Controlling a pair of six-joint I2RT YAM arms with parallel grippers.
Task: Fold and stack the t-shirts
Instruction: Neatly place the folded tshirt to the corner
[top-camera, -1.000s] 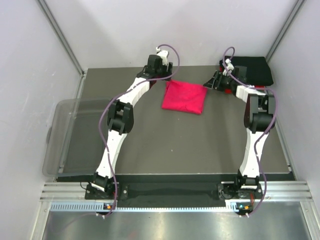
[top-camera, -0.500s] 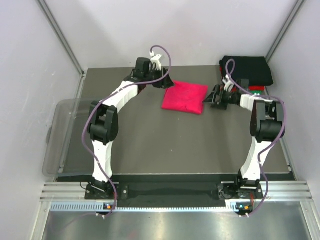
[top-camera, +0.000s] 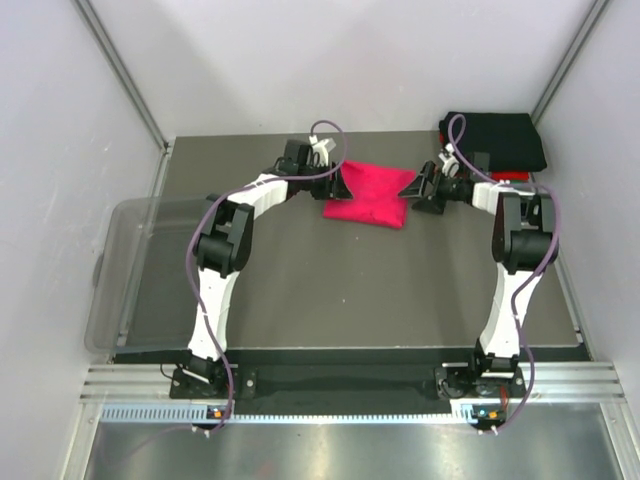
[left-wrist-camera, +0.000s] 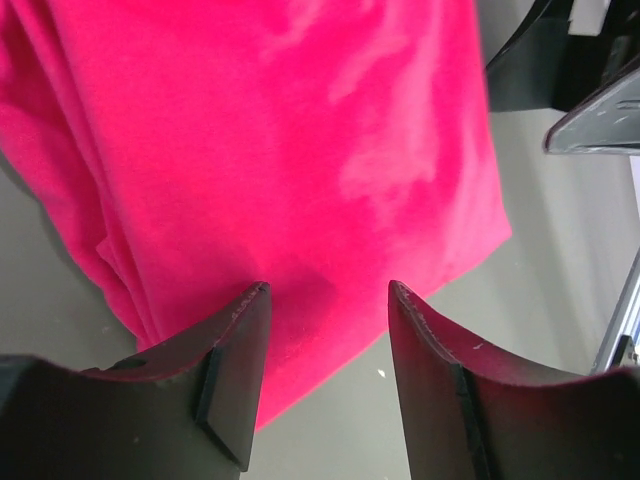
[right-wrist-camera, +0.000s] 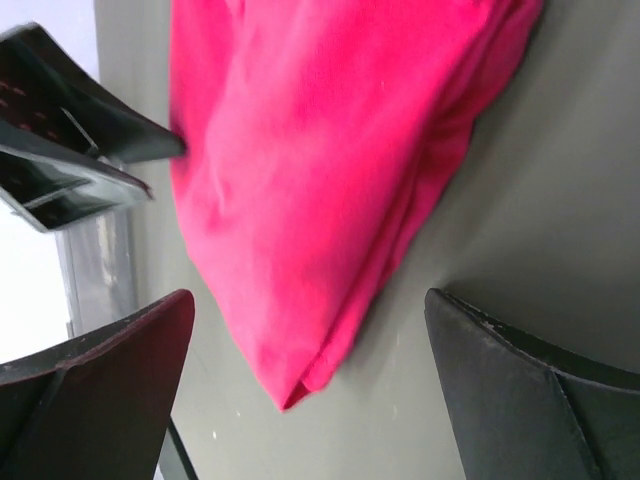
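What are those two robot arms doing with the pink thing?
They are tidying t-shirts. A folded pink t-shirt lies on the table. The left gripper is at one side of it and the right gripper is at the other. Both have their jaws open, and neither is holding the shirt. A pile with a black t-shirt on top sits in the far right corner.

Soft matt cloth t-shirt (top-camera: 368, 195) — matt grey table (top-camera: 350, 280) — clear glossy plastic bin (top-camera: 120, 265)

White arm links (top-camera: 208, 315), black joints (top-camera: 222, 243), purple cables (top-camera: 326, 123), black wedge-shaped tool fingers (left-wrist-camera: 228, 372)
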